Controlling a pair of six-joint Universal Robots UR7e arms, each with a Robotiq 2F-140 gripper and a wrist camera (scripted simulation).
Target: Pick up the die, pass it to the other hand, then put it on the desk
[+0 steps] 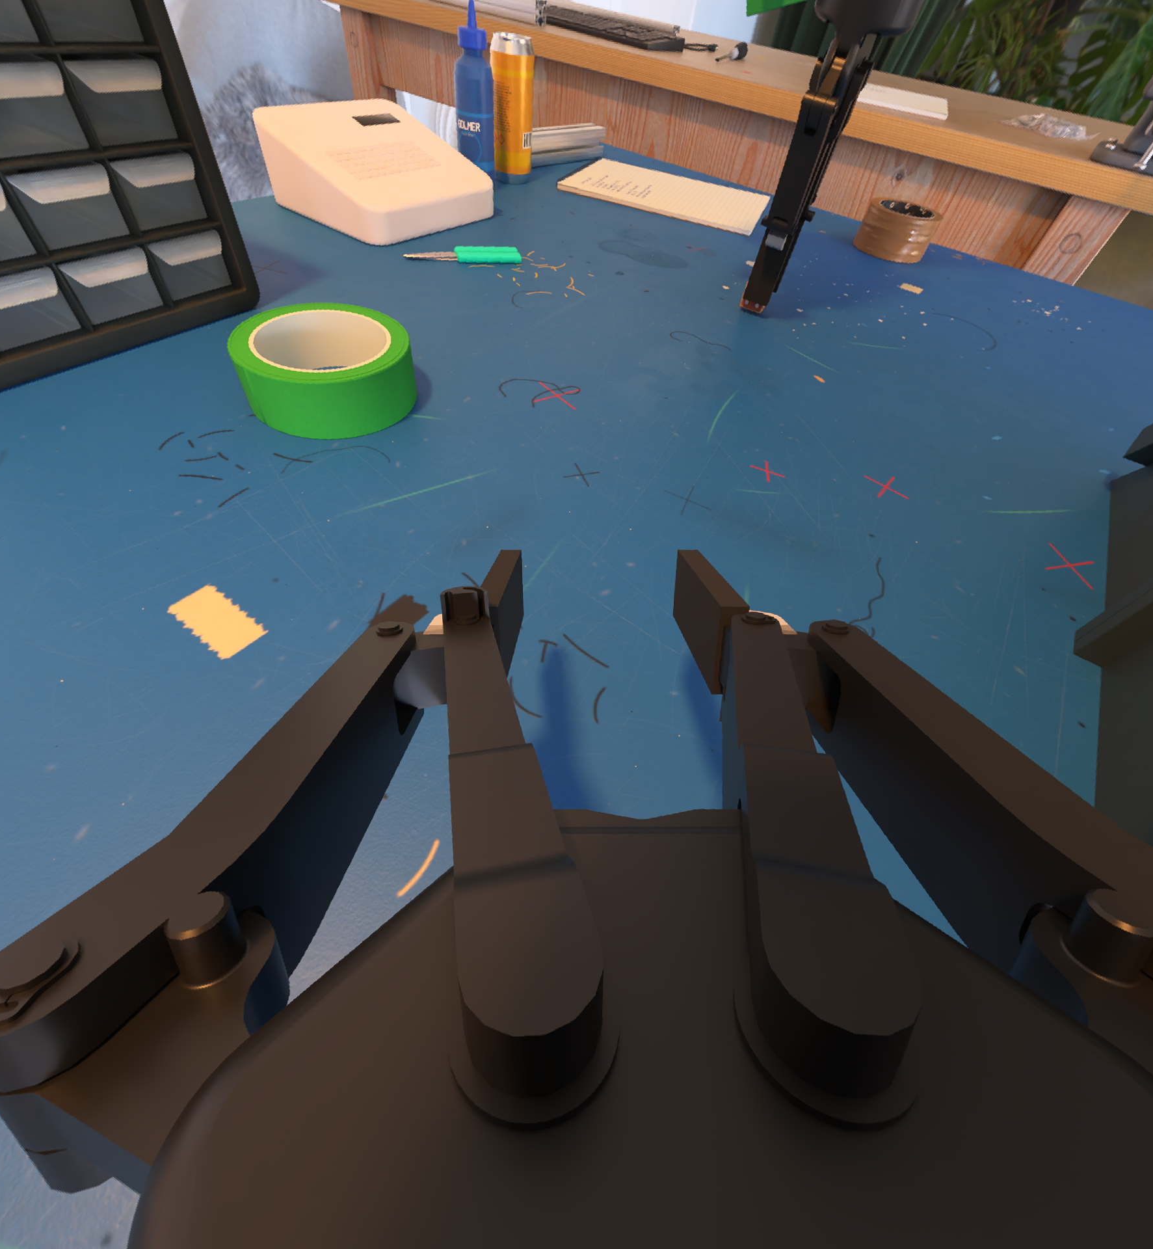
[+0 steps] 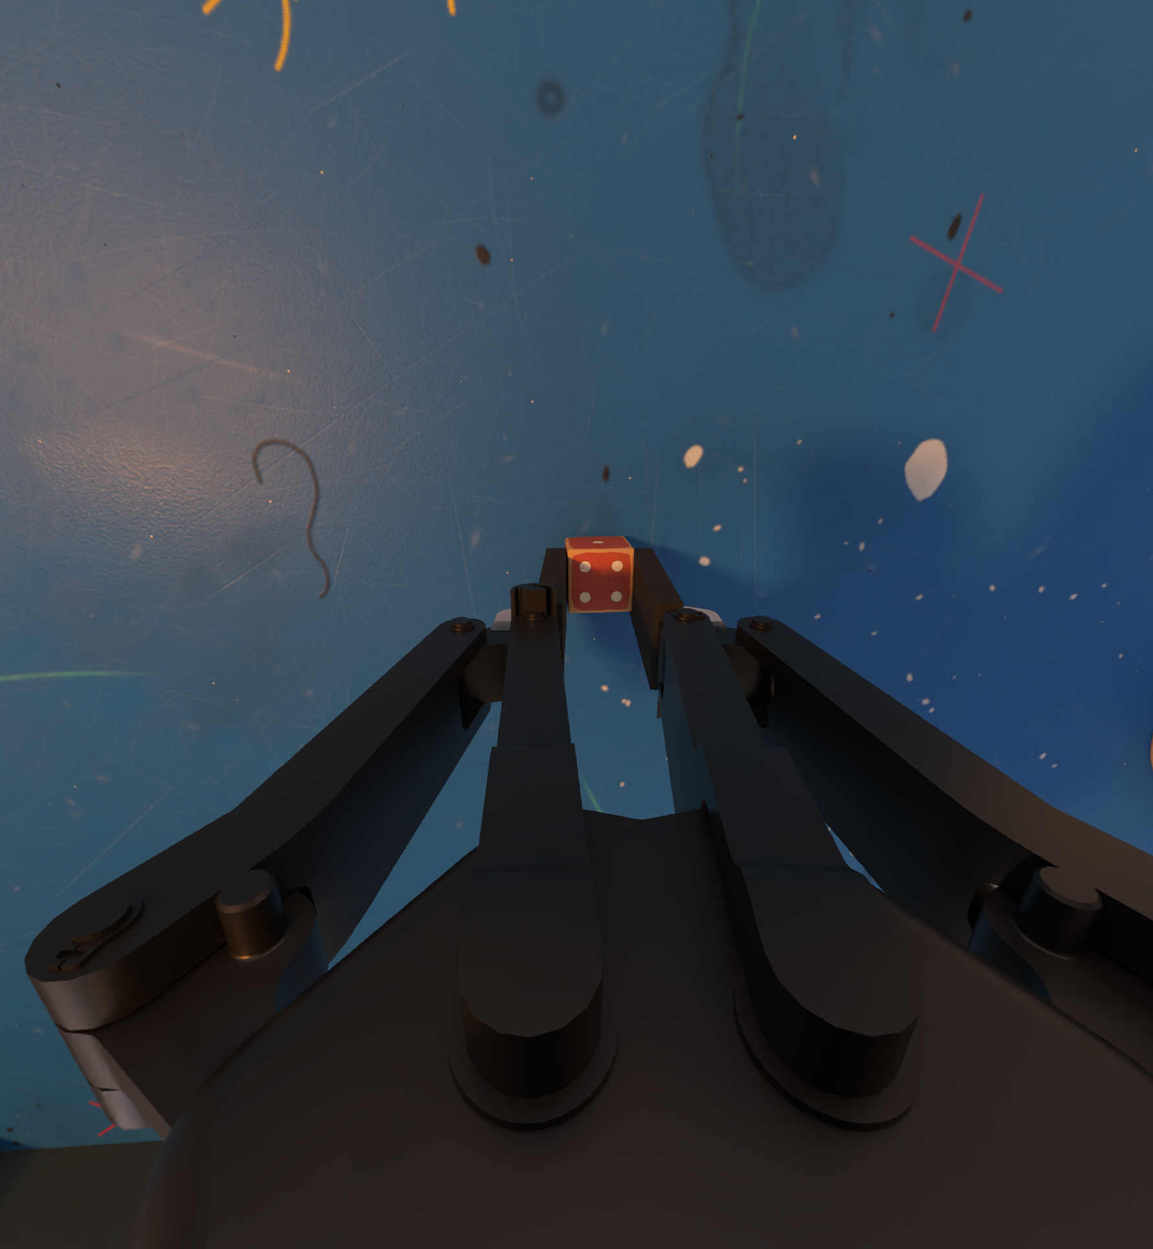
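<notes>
Item: die (image 2: pixel 598 574), red, pinched between the right gripper's (image 2: pixel 600 581) fingertips, low over the blue desk (image 2: pixel 290 338). Left gripper (image 1: pixel 597 595): fingers apart, empty, well away. Step, by my reckoning: putdown. Next: set die on desk and let go.

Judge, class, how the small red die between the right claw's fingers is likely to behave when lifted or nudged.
The die looks rigid with flat faces, so it should neither flex nor roll far. Being tiny, it is probably light. The right claw holds it only at its fingertips, so it could slip or twist if squeezed off-centre.
</notes>
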